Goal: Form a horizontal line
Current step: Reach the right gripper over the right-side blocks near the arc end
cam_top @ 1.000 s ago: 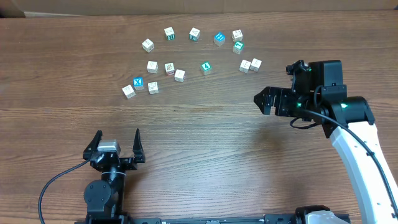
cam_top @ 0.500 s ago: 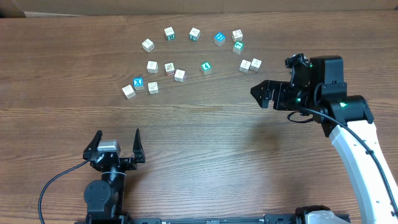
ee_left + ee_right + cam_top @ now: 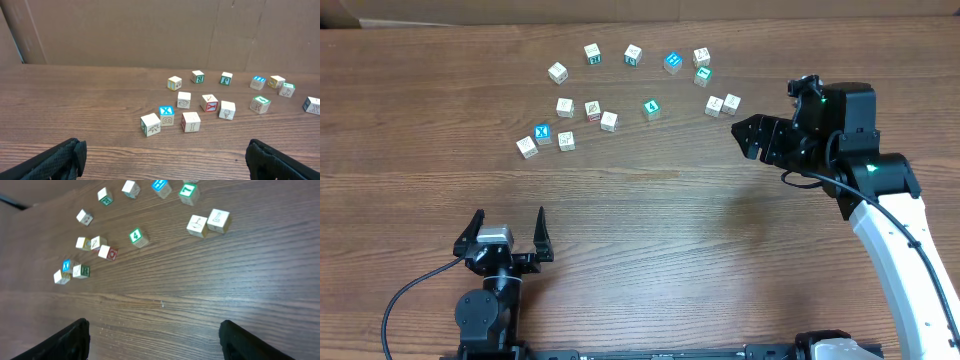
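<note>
The horizontal line (image 3: 723, 104) is a short row of two touching whitish cubes at the far right of the table, seen in the right wrist view as the same pair (image 3: 208, 222). My right gripper (image 3: 748, 136) hovers just in front and to the right of it, open and empty (image 3: 155, 342). A teal-green "4" cube (image 3: 651, 108) lies loose to the left of the row. My left gripper (image 3: 508, 225) rests near the front edge, open with nothing between its fingers (image 3: 165, 160).
Several loose letter cubes lie in an arc across the far side, among them a blue "X" cube (image 3: 543, 133) in a left cluster and a teal cube (image 3: 702, 75) behind the row. A brown wall (image 3: 150, 30) stands beyond the table.
My right gripper has edged a little toward the far side, closing in on the two-cube row. The left arm and the cubes have not moved.
</note>
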Robot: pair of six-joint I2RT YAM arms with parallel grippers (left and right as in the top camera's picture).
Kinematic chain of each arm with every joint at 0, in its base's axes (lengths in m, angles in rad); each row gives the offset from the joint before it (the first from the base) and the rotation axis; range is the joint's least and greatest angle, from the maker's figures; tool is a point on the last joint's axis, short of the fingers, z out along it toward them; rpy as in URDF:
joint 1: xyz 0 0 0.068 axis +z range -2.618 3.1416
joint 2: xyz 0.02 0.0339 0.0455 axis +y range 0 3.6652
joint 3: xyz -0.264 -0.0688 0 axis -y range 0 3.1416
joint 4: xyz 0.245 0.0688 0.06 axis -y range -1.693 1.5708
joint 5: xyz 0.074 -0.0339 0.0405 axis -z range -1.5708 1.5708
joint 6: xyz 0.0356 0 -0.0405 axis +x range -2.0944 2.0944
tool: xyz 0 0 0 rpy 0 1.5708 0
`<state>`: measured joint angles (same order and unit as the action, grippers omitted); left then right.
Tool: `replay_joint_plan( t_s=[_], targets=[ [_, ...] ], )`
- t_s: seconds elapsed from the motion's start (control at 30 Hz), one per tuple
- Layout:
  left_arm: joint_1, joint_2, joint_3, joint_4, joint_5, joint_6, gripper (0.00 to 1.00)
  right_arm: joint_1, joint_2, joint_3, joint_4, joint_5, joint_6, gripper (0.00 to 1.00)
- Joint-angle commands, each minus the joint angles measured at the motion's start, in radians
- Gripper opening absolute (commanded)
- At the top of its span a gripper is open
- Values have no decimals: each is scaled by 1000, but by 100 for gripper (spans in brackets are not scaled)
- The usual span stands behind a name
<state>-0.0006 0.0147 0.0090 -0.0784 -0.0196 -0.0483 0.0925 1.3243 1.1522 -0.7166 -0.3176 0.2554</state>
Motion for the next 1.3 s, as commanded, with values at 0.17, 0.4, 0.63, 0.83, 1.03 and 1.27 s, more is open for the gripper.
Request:
replay_joint_plan(
  t_s=[0.17,0.4,0.63,0.83,1.03,1.27],
  targets=[
    [-11,-10,-4,3,-6,19,100,4,25,226,-103,55,53,80],
    [-11,-10,-4,3,-6,19,99,4,144,562,-253,108,36,80],
    [-11,-10,-4,3,-6,19,100,4,275,686,-249,146,6,80],
    [-11,-10,-4,3,-6,19,100,4,416,686,-222,153,7,75],
    [-13,-10,-4,3,-6,19,100,22,574,685,-151,153,11,64],
    [-13,-10,-4,3,-6,19,100,60,722,684,-79,161,68,54]
  ],
)
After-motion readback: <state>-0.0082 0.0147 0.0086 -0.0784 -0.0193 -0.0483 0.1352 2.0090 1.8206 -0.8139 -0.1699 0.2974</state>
